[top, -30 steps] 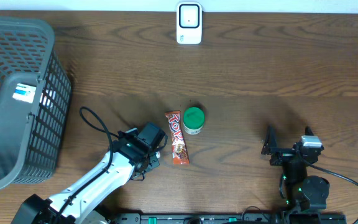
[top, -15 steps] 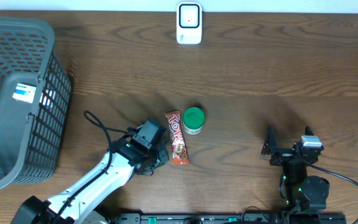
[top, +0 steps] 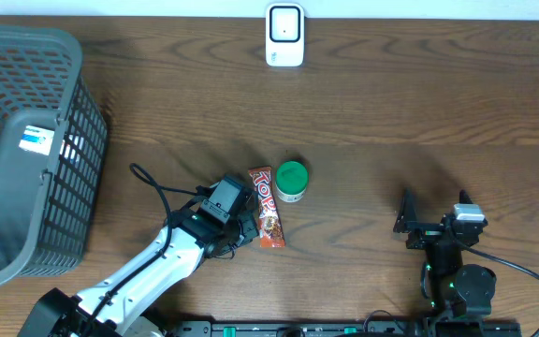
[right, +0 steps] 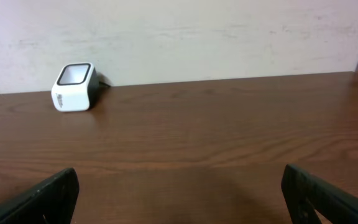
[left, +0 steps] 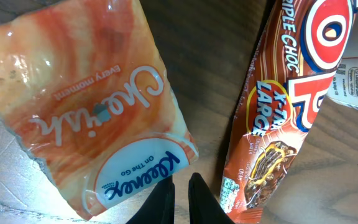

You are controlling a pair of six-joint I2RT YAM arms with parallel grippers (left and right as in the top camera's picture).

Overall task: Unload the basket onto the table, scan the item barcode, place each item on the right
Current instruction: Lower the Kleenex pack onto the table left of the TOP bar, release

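1. Your left tool (left: 180, 198) is clenched. In the left wrist view its two dark fingertips (left: 161, 200) stand almost together, with only a thin slit between them, and they grasp nothing.
2. This tool hangs low over the desk (top: 419, 103), with its tips above the strip of bare wood between two packets.
3. To one side of the tips you see an orange Kleenex tissue pack (left: 92, 112) lying flat, its printed side up. In the overhead view the left arm covers this pack, so you cannot place it there.
4. To the other side lies the chocolate bar (top: 266, 208) in a red-brown wrapper, flat on the desk with its long side running toward the far edge. It is just beside the left tool, and I cannot tell if they touch.
5. A white jar with a green lid (top: 291, 181) stands upright just beside the far end of the bar.
6. The barcode scanner (top: 284, 35) – a small white box with a dark window – stands at the far edge of the desk, well apart from the bar and the jar.
7. Your right tool (right: 179, 180) is released, with its fingers spread wide and nothing between them. It faces the scanner from the near right side of the desk.
8. A grey plastic basket (top: 73, 187) stands at the left end of the desk.
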